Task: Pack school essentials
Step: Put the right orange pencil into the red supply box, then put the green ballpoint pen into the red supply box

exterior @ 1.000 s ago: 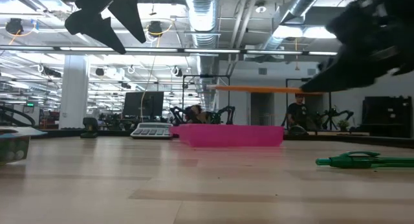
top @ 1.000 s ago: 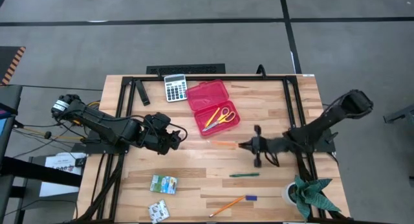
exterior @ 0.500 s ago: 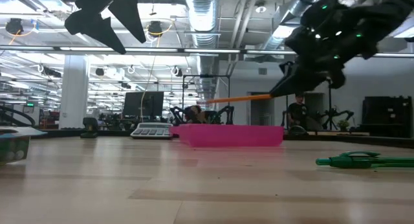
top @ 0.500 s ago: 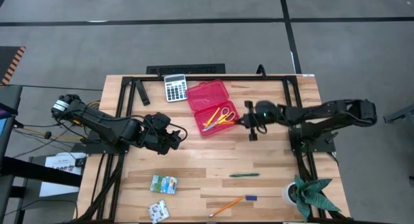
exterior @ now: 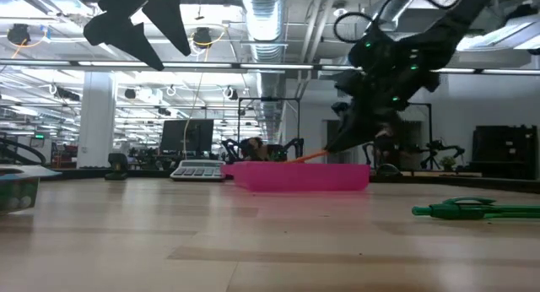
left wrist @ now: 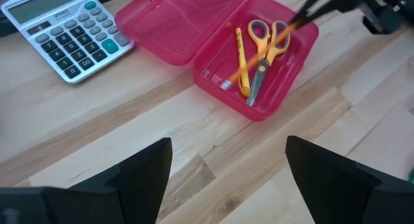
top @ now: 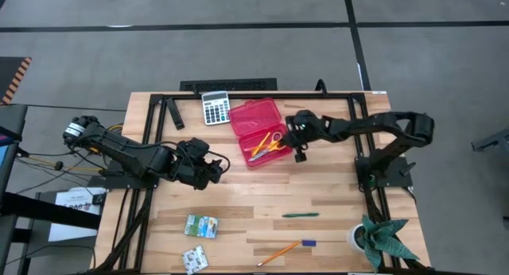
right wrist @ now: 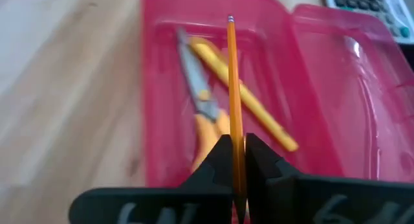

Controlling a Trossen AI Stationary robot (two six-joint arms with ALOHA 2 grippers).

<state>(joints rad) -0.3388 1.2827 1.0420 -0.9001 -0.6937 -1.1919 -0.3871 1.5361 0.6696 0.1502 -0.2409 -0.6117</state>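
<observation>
The red hinged case lies open on the far middle of the table. Yellow-handled scissors and a yellow pencil lie in its lower tray. My right gripper hovers at the case's right edge, shut on an orange pencil. My left gripper waits open, left of the case. A green pen, another orange pencil with a tiny blue piece, and two green-and-white packets lie flat on the near table. My right gripper pinches the orange pencil between its two fingers near the pencil's rear end. The pencil sticks out forward along the fingers. It comes slanting down from the table's right, and the front end dips toward the tray above the scissors.
A grey calculator lies left of the case near the far edge. A potted plant stands at the near right corner. Bare wood lies between the case and the near items.
My right gripper has carried the orange pencil from the table's middle toward the far edge and slightly left, up to the red case. The pencil, level a second ago, now tips front end down over the tray. The left arm has kept still.
</observation>
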